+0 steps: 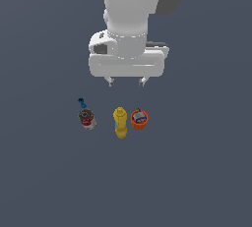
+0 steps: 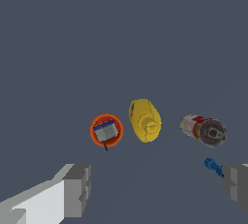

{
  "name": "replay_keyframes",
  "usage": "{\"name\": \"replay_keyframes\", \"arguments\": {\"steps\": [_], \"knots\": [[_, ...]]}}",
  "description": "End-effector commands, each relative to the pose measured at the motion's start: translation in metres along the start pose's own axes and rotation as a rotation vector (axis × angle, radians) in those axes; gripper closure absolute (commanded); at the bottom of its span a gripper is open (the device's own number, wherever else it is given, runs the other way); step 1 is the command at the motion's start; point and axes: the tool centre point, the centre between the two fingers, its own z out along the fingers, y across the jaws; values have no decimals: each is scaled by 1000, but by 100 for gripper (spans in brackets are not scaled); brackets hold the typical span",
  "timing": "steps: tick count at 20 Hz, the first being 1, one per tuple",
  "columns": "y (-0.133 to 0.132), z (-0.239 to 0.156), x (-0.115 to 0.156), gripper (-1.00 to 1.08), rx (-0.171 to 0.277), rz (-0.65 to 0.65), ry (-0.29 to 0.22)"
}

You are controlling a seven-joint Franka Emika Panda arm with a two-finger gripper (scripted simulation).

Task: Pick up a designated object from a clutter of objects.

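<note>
Hovering above the clutter, tool [image 1: 127, 81] released, fingers spread, gripping nothing. Red-and-white can [image 1: 87, 118] stands on the tabletop [image 1: 44, 172] left of centre in the exterior view, blue piece [image 1: 81, 102] just beside it, yellow bottle [image 1: 120, 122] and orange round object [image 1: 139, 119] to its right.

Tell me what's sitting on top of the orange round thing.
A grey-blue boxy piece sits on the orange round object, with a thin dark stub poking past its rim. Whatever lies under that piece is covered.

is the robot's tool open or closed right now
Open. The tool holds nothing; its two fingers stand far apart, above the yellow bottle.
</note>
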Motion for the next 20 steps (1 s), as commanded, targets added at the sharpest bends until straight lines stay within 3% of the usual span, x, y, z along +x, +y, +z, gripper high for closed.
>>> {"name": "replay_keyframes", "arguments": {"steps": [1, 14, 20], "knots": [[0, 0, 0, -92, 0, 0, 0], [-6, 7, -6, -92, -5, -58, -37], [5, 18, -3, -92, 0, -34, -35]]}}
